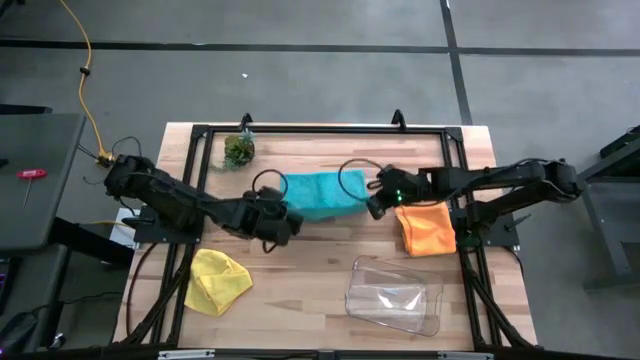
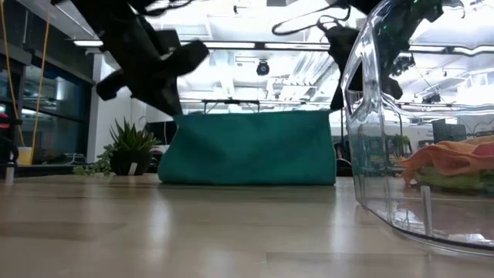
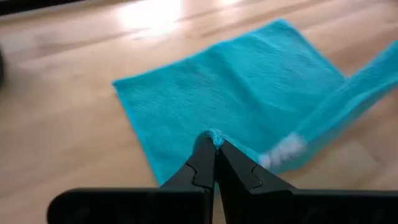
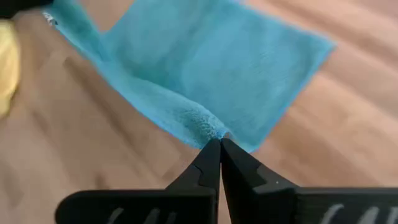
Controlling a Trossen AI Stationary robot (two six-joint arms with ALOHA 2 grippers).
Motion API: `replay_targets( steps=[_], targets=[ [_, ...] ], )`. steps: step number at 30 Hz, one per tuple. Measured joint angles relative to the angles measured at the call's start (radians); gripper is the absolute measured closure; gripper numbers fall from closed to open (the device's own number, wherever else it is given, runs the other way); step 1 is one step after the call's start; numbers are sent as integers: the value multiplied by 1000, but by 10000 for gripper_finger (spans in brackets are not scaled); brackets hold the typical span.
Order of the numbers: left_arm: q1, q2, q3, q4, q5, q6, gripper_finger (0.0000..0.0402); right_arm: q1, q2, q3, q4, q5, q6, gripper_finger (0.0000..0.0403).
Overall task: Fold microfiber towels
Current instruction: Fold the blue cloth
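Note:
The teal towel (image 1: 320, 193) is at the table's middle. Its far part lies on the wood, and its near edge is raised between my two grippers. In the low view it stands like a curtain (image 2: 251, 147) with its bottom on the table. My left gripper (image 1: 290, 224) is shut on the near left corner and my right gripper (image 1: 372, 206) on the near right corner. An orange towel (image 1: 428, 229) lies bunched at the right. A yellow towel (image 1: 218, 281) lies bunched at the near left. My left gripper (image 3: 215, 144) pinches the teal towel's near left corner (image 3: 214, 133) between its two fingertips, slanting down from the table's left. The corner is lifted off the table, and the edge runs from it to the other gripper. My right gripper (image 4: 219, 142) pinches the near right corner (image 4: 210, 127) between its two fingertips, slanting down from the table's right. The corner is held up. The edge between the grippers looks straight (image 2: 255, 113), and the towel's far part rests on the table.
A clear plastic tray (image 1: 395, 294) lies at the near right and fills the right of the low view (image 2: 417, 154). A small green plant (image 1: 238, 150) stands at the far left. A dark metal frame (image 1: 330, 128) borders the table. Bare wood lies between the yellow towel and the tray.

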Motion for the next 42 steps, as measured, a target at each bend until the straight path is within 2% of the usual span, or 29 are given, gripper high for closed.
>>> replay_targets(
  steps=[7, 13, 21, 37, 42],
  targets=[
    [150, 42, 0, 1, -3, 12, 401, -140, 50, 0, 13, 46, -28, 403],
    [199, 80, 0, 1, 11, 7, 401, -198, 158, 0, 72, 29, -43, 403],
    [209, 103, 0, 2, 26, -1, 401, -227, 243, 0, 133, 27, -36, 403],
    [234, 103, 0, -1, 23, 30, 400, -227, 251, 0, 144, 28, -3, 402],
    [253, 103, 0, -2, 29, 34, 393, -227, 251, 0, 143, 28, -2, 372]
  ],
)
